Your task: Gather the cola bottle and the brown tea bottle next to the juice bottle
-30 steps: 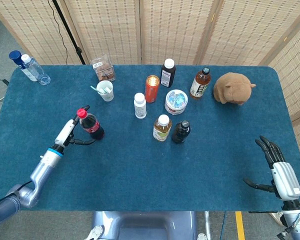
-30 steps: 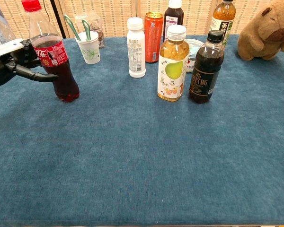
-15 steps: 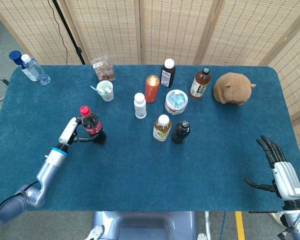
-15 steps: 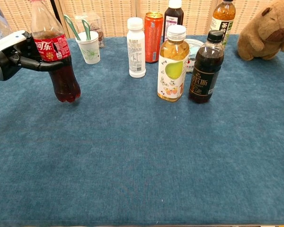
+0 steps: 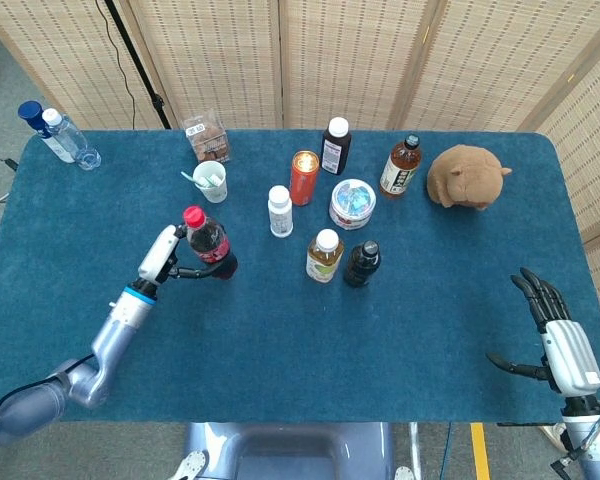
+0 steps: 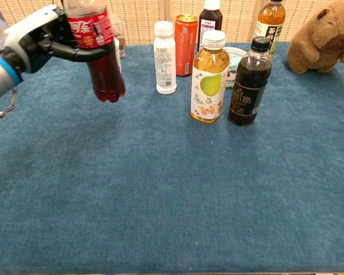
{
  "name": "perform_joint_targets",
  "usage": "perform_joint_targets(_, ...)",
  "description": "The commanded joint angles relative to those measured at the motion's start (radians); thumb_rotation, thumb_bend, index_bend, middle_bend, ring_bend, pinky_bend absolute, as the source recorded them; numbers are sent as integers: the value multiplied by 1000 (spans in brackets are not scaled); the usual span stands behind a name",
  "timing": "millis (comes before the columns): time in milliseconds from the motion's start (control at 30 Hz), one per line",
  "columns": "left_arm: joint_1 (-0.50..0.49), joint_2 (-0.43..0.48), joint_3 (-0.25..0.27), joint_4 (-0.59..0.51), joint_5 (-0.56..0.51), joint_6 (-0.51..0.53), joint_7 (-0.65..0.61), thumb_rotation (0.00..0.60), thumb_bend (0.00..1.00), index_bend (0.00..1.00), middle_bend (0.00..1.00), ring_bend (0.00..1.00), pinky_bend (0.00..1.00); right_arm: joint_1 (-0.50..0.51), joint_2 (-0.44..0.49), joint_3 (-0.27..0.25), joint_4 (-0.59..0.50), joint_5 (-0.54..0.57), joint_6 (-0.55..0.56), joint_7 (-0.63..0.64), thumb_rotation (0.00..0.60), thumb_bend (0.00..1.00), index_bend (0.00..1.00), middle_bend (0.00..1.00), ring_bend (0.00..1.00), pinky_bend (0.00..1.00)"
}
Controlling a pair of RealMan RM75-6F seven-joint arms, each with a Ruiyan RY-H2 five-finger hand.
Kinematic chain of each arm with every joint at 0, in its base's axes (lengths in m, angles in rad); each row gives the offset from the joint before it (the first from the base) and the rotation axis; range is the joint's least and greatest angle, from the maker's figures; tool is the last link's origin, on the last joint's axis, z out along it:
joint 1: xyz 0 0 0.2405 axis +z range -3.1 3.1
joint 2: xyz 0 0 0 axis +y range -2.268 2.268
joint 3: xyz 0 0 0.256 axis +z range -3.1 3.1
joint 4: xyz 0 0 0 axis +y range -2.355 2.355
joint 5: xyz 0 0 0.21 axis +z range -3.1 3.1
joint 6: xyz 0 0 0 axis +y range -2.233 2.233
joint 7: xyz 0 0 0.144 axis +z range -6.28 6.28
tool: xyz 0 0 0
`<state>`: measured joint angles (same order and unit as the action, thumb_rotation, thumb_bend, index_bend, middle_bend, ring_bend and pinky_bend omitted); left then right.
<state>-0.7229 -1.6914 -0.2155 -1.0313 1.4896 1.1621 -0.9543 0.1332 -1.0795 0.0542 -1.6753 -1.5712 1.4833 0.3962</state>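
Gripping the cola bottle (image 6: 97, 51) around its label, the left hand (image 6: 37, 37) is holding it clear of the blue counter (image 6: 172, 195), left of the juice bottle (image 6: 210, 77) and dark bottle (image 6: 250, 81), which are standing side by side. The right hand (image 5: 558, 340) is resting spread-fingered and empty near the counter's right corner.

bench (image 5: 280, 340): blue carpet-like cover | juice bottle (image 5: 323, 255) near centre | dark bottle (image 5: 361, 263) just right of juice bottle | white bottle (image 5: 279, 211), orange can (image 5: 303, 177), round tub (image 5: 352, 203) behind it | brown tea bottle (image 5: 401, 166), plush toy (image 5: 466, 177) far right-back | paper cup (image 5: 211, 182) left-back
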Motion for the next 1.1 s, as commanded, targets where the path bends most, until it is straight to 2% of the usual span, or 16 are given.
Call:
perform_joint_targets(33, -54, -56, -46, 23, -44, -44, 54, 600, 309, 533, 404, 467, 567, 3, -1, 6, 6, 13, -8, -2, 600, 0, 0, 0, 0, 0)
perform_joint_targets(333, -161, -178, -83, 158, -78, -128, 92, 600, 307, 533, 404, 467, 568, 10, 0, 30, 32, 74, -40, 20, 600, 0, 0, 0, 0, 0)
perform_joint_targets(633, -220, -299, -77, 340, -82, -159, 53, 600, 307, 534, 405, 467, 567, 6, 13, 38, 43, 96, -53, 47, 600, 0, 0, 0, 0, 0)
perform_joint_targets(1100, -288, -412, -79, 511, -83, -173, -24, 600, 304, 538, 406, 467, 567, 9, 9, 49, 64, 123, -78, 53, 600, 0, 0, 0, 0, 0)
